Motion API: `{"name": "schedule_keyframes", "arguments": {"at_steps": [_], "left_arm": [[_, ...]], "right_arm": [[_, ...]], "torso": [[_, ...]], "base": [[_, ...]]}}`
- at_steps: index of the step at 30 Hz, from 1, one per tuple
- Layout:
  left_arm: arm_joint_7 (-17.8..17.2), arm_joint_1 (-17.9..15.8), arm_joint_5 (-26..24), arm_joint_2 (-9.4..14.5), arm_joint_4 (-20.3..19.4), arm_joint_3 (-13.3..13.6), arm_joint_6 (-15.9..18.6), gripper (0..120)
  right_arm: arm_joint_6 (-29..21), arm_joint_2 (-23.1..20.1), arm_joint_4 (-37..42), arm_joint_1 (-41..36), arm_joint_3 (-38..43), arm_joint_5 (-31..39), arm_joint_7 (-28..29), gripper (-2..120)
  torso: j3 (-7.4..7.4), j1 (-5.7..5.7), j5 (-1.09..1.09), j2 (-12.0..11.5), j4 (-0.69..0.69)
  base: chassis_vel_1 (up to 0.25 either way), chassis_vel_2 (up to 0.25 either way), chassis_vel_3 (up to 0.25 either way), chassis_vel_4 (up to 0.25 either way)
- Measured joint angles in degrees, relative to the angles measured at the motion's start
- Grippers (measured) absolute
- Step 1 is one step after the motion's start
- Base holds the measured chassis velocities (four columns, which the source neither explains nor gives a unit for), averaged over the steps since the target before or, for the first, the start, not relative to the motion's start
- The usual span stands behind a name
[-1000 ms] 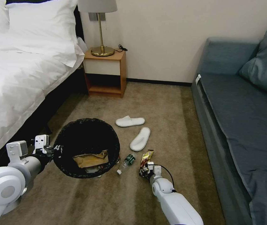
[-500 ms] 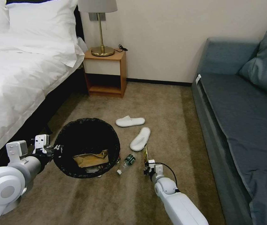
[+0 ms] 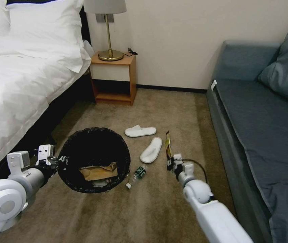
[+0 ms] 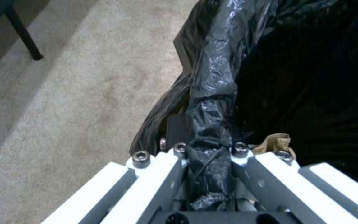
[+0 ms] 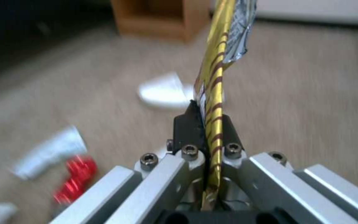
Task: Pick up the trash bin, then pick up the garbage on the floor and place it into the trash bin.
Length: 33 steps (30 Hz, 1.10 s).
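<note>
Crinkled black plastic lines the round trash bin (image 3: 94,159), which the left gripper (image 4: 206,149) holds by the rim, jaws clamped on a bunched fold of the bag. A creased brown paper bag (image 3: 98,171) lies inside. The right gripper (image 5: 207,124), right of the bin above the carpet (image 3: 181,111), pinches a flat gold-brown striped snack wrapper (image 5: 216,77) upright. A small green bottle (image 3: 138,172) and two flat white slippers (image 3: 151,150) lie between them.

Your left gripper (image 4: 209,146) pinches the trash bin (image 4: 311,77) rim's black liner; beige carpet (image 4: 84,93) lies beside it.
</note>
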Motion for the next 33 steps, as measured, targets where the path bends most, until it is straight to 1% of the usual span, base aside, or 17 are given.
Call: {"name": "schedule_keyframes", "arguments": {"at_steps": [2,3,5,6,9,10,12,13,15,16,17,20,22,27,28,31,33], "left_arm": [[0.0,0.1,0.2,0.0,0.0,0.4,0.0,2],[0.0,0.1,0.2,0.0,0.0,0.4,0.0,2],[0.0,0.2,0.3,0.2,0.0,1.0,0.0,2],[0.0,0.2,0.3,0.2,0.0,1.0,0.0,2],[-0.1,0.1,0.4,0.7,-0.3,1.5,0.0,2],[-0.1,0.1,0.4,0.7,-0.3,1.5,0.0,2],[-0.1,0.2,0.2,1.2,-0.7,1.7,0.0,2],[-0.1,0.2,0.2,1.2,-0.7,1.7,0.0,2],[-0.1,0.4,0.1,1.5,-1.0,1.8,0.0,2],[-0.1,0.4,0.1,1.5,-1.0,1.8,0.0,2],[-0.1,0.6,0.0,1.6,-1.2,1.8,0.0,2],[-0.2,0.8,-0.3,1.7,-1.5,1.8,0.0,2],[-0.4,0.9,-0.8,2.1,-1.7,1.8,0.0,2],[-1.2,0.9,-1.9,2.5,-1.8,2.0,0.0,2],[-1.5,0.9,-2.5,2.6,-1.9,2.3,0.0,2],[-1.7,0.9,-2.6,2.6,-2.0,2.5,0.0,2],[-1.7,0.9,-2.6,2.5,-2.0,2.5,0.0,2]], "right_arm": [[-2.0,-3.4,5.3,1.2,-0.4,3.9,0.3,0],[-2.0,-3.4,5.3,1.2,-0.4,3.9,0.3,0],[-4.3,-7.6,10.8,3.8,-2.0,9.4,0.2,0],[-4.3,-7.6,10.8,3.8,-2.0,9.4,0.2,0],[-5.7,-10.8,14.6,9.3,-5.6,14.8,-1.6,0],[-5.7,-10.8,14.6,9.3,-5.6,14.8,-1.6,0],[-6.0,-11.8,15.5,13.7,-8.6,16.7,-3.0,0],[-6.0,-11.8,15.5,13.7,-8.6,16.7,-3.0,0],[-6.6,-12.3,16.1,16.7,-11.4,18.9,-3.9,0],[-6.6,-12.3,16.1,16.7,-11.4,18.9,-3.9,0],[-7.1,-12.6,16.9,18.2,-13.7,20.8,-4.0,0],[-7.4,-12.7,17.9,19.3,-16.2,22.1,-3.8,0],[-7.8,-12.7,20.3,20.0,-20.4,23.5,-2.4,0],[-8.3,-12.9,22.5,20.6,-23.8,25.2,-1.0,0],[-8.4,-12.9,23.8,21.1,-26.8,26.5,0.8,0],[-8.4,-12.9,25.2,21.8,-29.4,27.8,2.9,0],[-8.4,-12.9,25.7,22.1,-30.5,28.1,3.2,0]], "torso": [[0.0,0.0,-0.01,0.0,0.0],[0.0,0.0,-0.01,0.0,0.0],[0.0,0.0,-0.02,0.0,-0.01],[0.0,0.0,-0.02,0.0,-0.01],[0.0,0.0,0.0,0.0,0.0],[0.0,0.0,0.0,0.0,0.0],[0.0,0.0,-0.02,0.0,0.0],[0.0,0.0,-0.02,0.0,0.0],[0.01,0.0,-0.02,0.0,0.0],[0.01,0.0,-0.02,0.0,0.0],[0.0,0.0,-0.02,0.0,0.01],[0.01,0.0,-0.02,0.0,0.01],[0.01,0.0,-0.01,0.0,0.0],[0.0,0.0,-0.02,0.0,0.0],[0.0,0.0,-0.02,0.0,0.0],[0.0,0.0,-0.02,0.0,0.0],[0.0,0.0,-0.02,0.0,0.0]], "base": [[0.0,0.0,0.0,0.0],[0.0,0.0,0.0,0.0],[0.0,0.0,0.0,0.0],[0.0,0.0,0.0,0.0],[0.0,0.0,0.0,0.0],[0.0,0.0,0.0,0.0],[0.0,0.0,0.0,0.0],[0.0,0.0,0.0,0.0],[0.0,0.0,0.0,0.0],[0.0,0.0,0.0,0.0],[0.0,0.0,0.0,0.0],[0.0,0.0,0.0,0.0],[0.0,0.0,0.0,0.0],[0.0,0.0,0.0,0.0],[0.0,0.0,0.0,0.0],[0.0,0.0,0.0,0.0],[0.0,0.0,0.0,0.0]]}}
